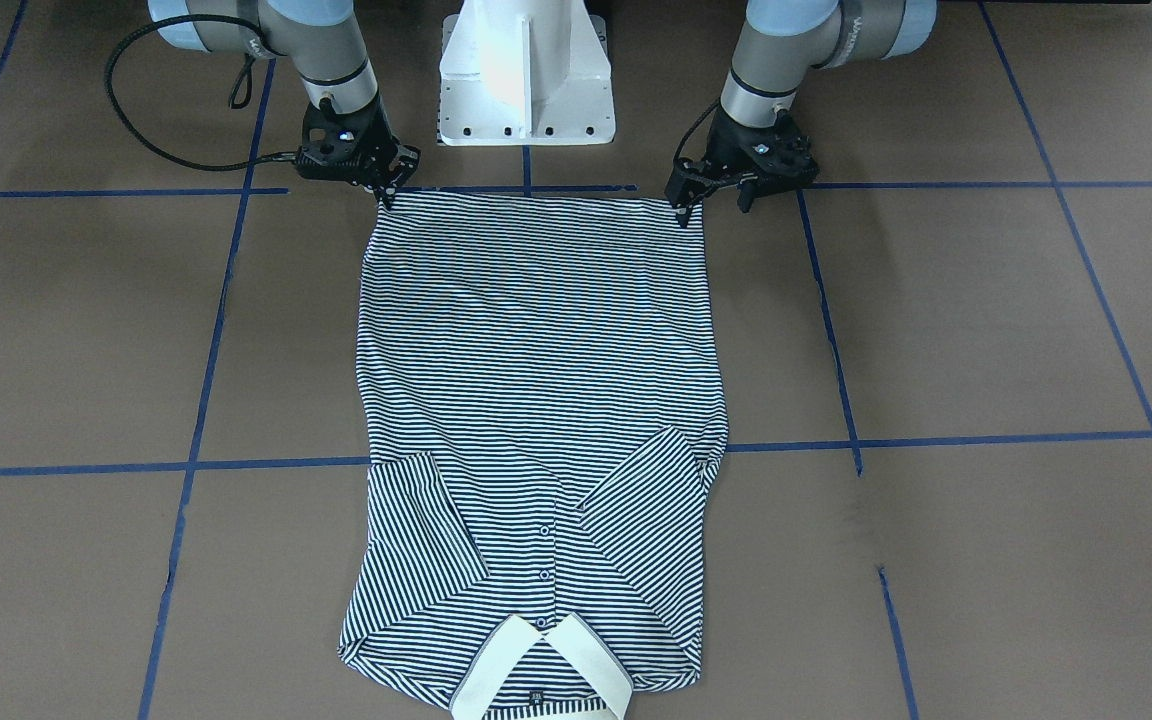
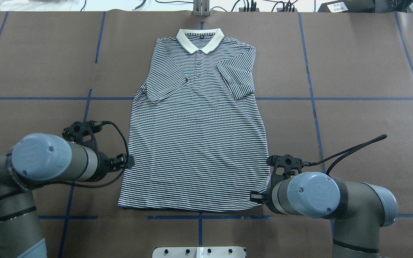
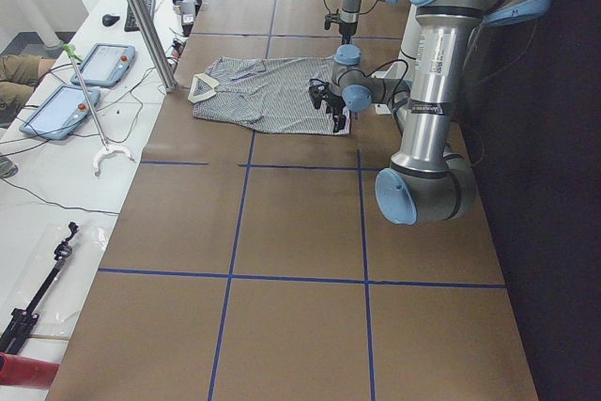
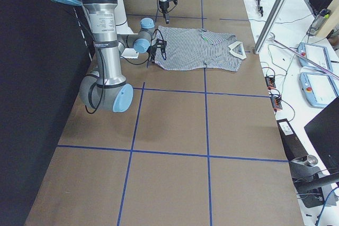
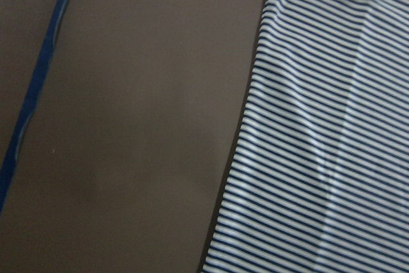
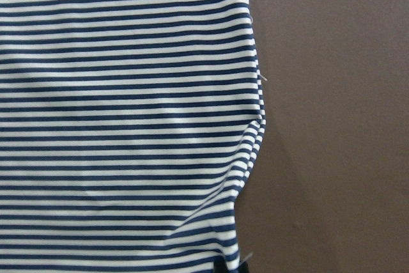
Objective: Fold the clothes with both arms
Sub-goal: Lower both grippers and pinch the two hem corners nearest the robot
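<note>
Straight out from the white base pedestal (image 1: pixel 526 80) the striped polo shirt (image 1: pixel 536 350) lies flat on the brown table (image 1: pixel 936 320). Its hem (image 1: pixel 536 197) is nearest the pedestal, its cream collar (image 1: pixel 596 665) farthest from it, and both sleeves (image 1: pixel 426 540) are turned in over the chest. To one side of the pedestal the left gripper (image 1: pixel 713 208) sits at a hem corner with its claw spread wide, one tip at the corner and the other over bare table. To the other side the right gripper (image 1: pixel 386 195) meets the opposite corner with its claw drawn narrow to a point. Whether cloth is caught between those tips I cannot tell. The main risk, as I judge it, is an uneven grasp. If only one corner comes up, or only the top layer is pinched, the hem would travel away from the pedestal askew and the fold would land crooked. A fast lift could also drag the body and spill the tucked sleeves back out. The front-facing view is the one that shows the finger spacing; from overhead each claw is mostly hidden behind its own wrist. The right wrist camera adds a small pucker (image 6: pixel 252 151) in the shirt's side edge. The left wrist camera shows only a smooth edge, bare table and a blue tape line (image 5: pixel 38 94), with no fingers in sight. The side views are too small to judge either claw.
</note>
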Tool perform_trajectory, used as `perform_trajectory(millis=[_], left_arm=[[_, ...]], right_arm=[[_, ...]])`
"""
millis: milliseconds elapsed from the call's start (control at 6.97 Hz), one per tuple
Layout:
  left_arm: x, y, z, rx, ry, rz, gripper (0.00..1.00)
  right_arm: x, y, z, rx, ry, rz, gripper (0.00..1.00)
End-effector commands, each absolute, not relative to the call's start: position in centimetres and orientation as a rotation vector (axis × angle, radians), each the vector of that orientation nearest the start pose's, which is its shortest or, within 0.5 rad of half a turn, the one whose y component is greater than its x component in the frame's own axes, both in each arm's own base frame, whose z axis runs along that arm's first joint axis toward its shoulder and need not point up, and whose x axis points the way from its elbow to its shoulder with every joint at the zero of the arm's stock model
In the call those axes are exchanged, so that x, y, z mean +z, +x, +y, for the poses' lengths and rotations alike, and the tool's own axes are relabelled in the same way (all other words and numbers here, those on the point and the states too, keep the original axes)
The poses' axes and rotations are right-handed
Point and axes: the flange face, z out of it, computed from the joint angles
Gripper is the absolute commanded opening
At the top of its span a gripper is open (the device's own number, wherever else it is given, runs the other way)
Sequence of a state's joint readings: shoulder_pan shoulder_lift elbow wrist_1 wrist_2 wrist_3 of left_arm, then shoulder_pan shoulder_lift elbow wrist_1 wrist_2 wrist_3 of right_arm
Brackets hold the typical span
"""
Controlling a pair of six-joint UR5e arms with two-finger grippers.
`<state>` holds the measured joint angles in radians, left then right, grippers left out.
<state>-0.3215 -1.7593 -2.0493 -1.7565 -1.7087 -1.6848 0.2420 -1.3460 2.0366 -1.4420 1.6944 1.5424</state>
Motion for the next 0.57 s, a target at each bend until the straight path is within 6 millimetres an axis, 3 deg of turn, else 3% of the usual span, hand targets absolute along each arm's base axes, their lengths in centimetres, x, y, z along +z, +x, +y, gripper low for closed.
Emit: perform_trajectory(millis=[0, 430], left_arm=[[32.8, 48.7, -24.1, -0.377, -0.098, 0.852, 0.98], [34.1, 50.2, -24.4, -0.372, -0.089, 0.817, 0.95]], right_arm=[[31.7, -49.1, -24.7, 0.145, 0.001, -0.838, 0.0], [30.8, -48.1, -25.3, 0.155, 0.003, -0.859, 0.0]])
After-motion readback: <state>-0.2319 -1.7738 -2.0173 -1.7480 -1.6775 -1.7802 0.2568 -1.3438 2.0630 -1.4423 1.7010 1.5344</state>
